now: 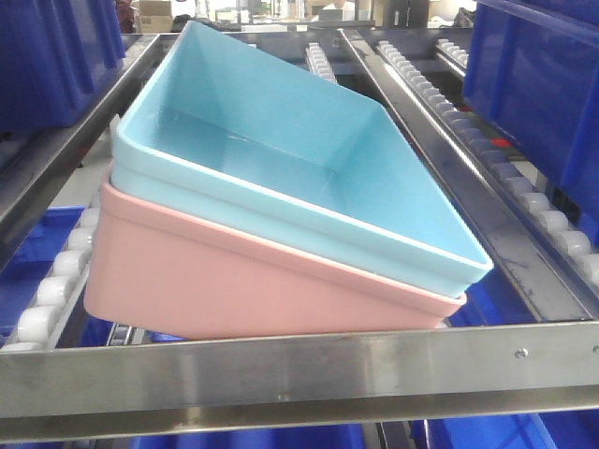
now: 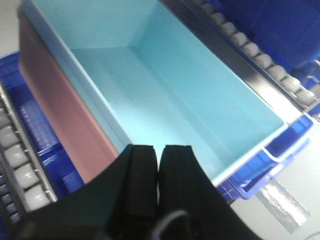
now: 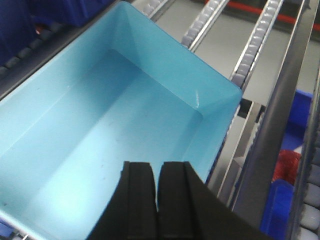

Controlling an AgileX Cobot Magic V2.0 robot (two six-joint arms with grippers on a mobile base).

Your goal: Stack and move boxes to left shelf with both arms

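The light blue box point(image 1: 281, 140) sits nested inside the salmon pink box point(image 1: 215, 281). The stack rests askew and tilted on the left shelf, just behind its steel front bar point(image 1: 299, 360) and between roller rails point(image 1: 56, 281). No gripper shows in the front view. In the left wrist view my left gripper point(image 2: 159, 147) is shut and empty above the blue box point(image 2: 165, 85), with the pink box's point(image 2: 55, 100) side beside it. My right gripper point(image 3: 157, 164) is also shut and empty over the blue box's point(image 3: 100, 115) inside.
Dark blue ribbed crates stand on the neighbouring lanes at right point(image 1: 533, 84) and far left point(image 1: 47, 47). More blue crates point(image 2: 280, 145) lie on the level below. Roller rails point(image 3: 250, 50) run along the lanes at right, and something red point(image 3: 286, 167) lies low at right.
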